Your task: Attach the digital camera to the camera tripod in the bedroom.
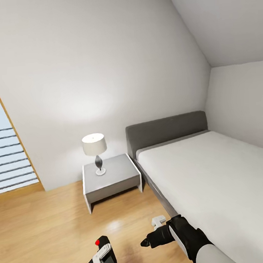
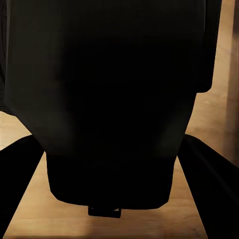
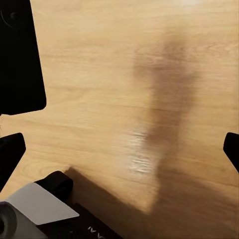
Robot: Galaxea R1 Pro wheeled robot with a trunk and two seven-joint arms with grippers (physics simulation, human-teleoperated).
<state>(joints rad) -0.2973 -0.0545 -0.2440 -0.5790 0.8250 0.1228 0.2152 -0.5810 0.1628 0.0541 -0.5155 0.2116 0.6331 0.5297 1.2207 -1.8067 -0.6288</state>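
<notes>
I carry the digital camera (image 1: 103,247) clamped in my left hand (image 1: 100,260), right hand (image 3: 119,144) open, and should turn slowly until the tripod comes into sight.

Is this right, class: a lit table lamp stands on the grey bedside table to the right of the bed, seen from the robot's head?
Not quite. In the head view the lamp does stand on the bedside table, but that table is to the left of the bed, by the headboard, not the right.
</notes>
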